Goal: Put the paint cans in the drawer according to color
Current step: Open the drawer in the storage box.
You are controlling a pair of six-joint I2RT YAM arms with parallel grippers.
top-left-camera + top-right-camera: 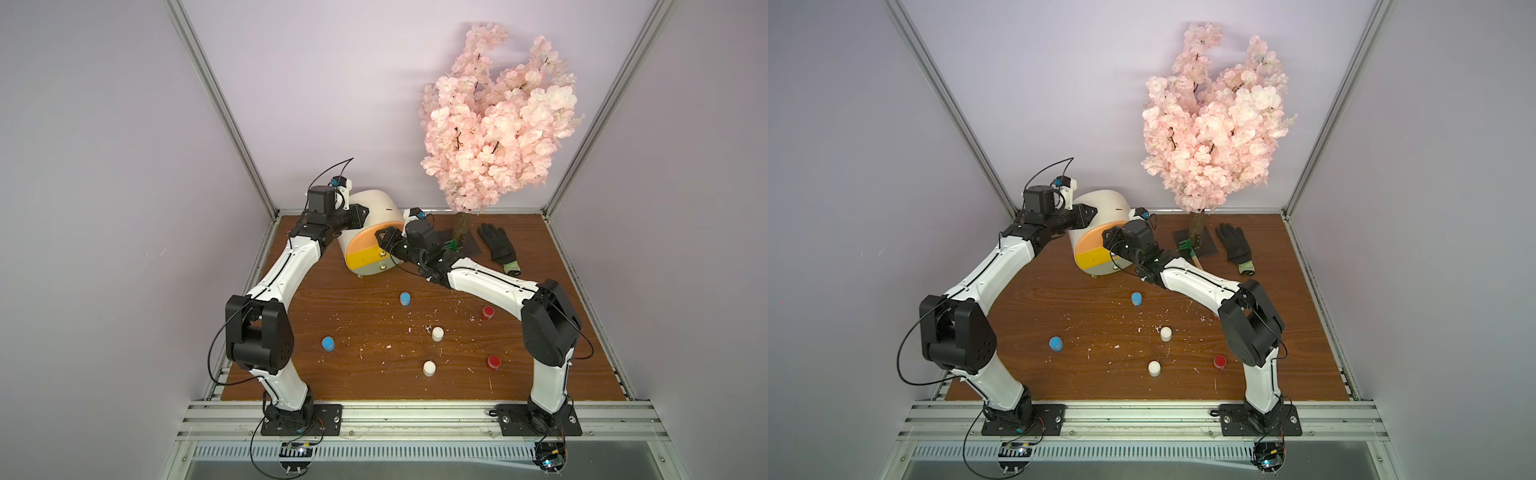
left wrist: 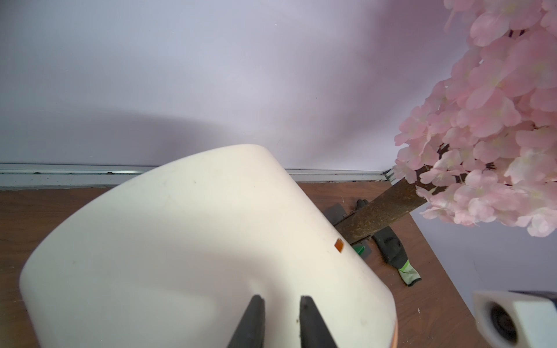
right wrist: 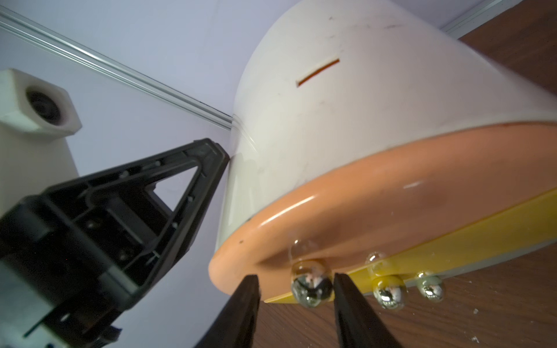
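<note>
Your right gripper (image 3: 297, 278) is the one on the job. Its jaws stand either side of the top knob (image 3: 312, 283), the one on the peach front of the drawer (image 1: 365, 249). One finger looks to touch the ball and the other shows a clear gap, so it is not clamped, only straddling.

The knob's stalk points straight out of the peach front toward that gripper. I judge the pull must run back along that line, squarely away from the front. A sideways tug would likely slip off the ball or drag the whole cabinet.

Your left gripper (image 2: 281, 298) has its jaws a little apart, tips against the cream shell on the drawer's flank away from the right arm, apparently bracing it.

All six paint cans stand on the table (image 1: 357, 316) out in front of the drawer, none inside. The blue can (image 1: 404, 298) is nearest its front. Farther out are the second blue can (image 1: 328, 343), the cream can (image 1: 437, 333), the second cream can (image 1: 429, 368), the red can (image 1: 488, 312) and the second red can (image 1: 493, 361).
</note>
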